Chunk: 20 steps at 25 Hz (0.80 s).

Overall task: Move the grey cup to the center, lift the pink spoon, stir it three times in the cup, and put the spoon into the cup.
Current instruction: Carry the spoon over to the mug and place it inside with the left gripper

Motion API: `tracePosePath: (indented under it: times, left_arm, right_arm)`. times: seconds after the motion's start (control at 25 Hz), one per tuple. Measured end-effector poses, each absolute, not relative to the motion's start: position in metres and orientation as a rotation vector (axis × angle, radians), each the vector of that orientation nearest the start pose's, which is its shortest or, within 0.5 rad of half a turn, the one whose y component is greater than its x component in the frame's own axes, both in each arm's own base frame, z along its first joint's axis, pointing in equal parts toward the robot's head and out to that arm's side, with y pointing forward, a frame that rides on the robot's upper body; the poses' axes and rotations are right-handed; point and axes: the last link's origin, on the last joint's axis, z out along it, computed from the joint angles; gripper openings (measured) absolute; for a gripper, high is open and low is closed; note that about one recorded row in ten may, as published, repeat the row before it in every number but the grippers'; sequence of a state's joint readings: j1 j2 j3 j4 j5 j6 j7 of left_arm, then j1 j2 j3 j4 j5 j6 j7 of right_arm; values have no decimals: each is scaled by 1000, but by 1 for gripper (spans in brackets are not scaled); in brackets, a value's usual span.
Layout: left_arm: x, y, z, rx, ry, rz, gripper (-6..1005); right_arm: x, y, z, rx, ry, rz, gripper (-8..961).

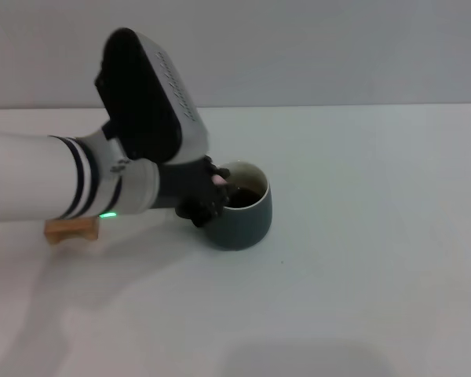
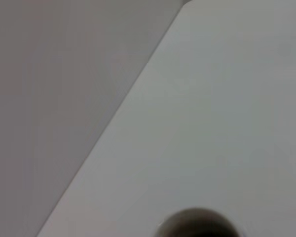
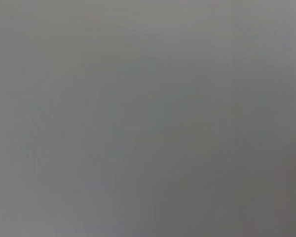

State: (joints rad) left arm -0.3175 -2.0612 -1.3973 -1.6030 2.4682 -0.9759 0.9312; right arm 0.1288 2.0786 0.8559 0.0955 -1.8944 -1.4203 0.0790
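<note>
Head view gives us the left hand, matte black, pressed against the near-left rim of the cup. Above it we see a bulky black housing with a white side panel, and behind it a smooth white forearm ringed with dark bands and a small green light. The hand's fingers crowd the cup's rim, and a small pale pink bit, which we take for the spoon, shows right at the fingertips over the cup's mouth. We cannot tell whether the hand is clenched on it or loose; the fingers hide the contact.

The cup is a rounded, glossy blue-grey mug with a pale cream inside and a dark liquid within. It stands upright just beyond the hand on the plain white matte surface. We cannot make out its handle.

Behind the hand, under the forearm, we see a small tan wooden block lying flat on the surface, well apart from the cup.

Left wrist view shows only the pale surface, a grey wall and a dark rounded blur at one edge. We do not see the right hand.
</note>
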Motion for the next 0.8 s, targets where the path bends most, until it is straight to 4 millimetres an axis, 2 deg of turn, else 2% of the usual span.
tracePosePath:
  times: [0.16, 0.44, 0.8]
  left_arm:
    - [-137, 331, -34, -2582, -51, 117, 146]
    - [-149, 325, -29, -2571, -106, 131, 146]
    - [-153, 334, -16, -2515, -138, 109, 146]
  right_arm:
    - [427, 197, 56, -1049, 593, 471, -1]
    - [427, 198, 56, -1054, 593, 471, -1]
    - [425, 200, 55, -1059, 589, 481, -2]
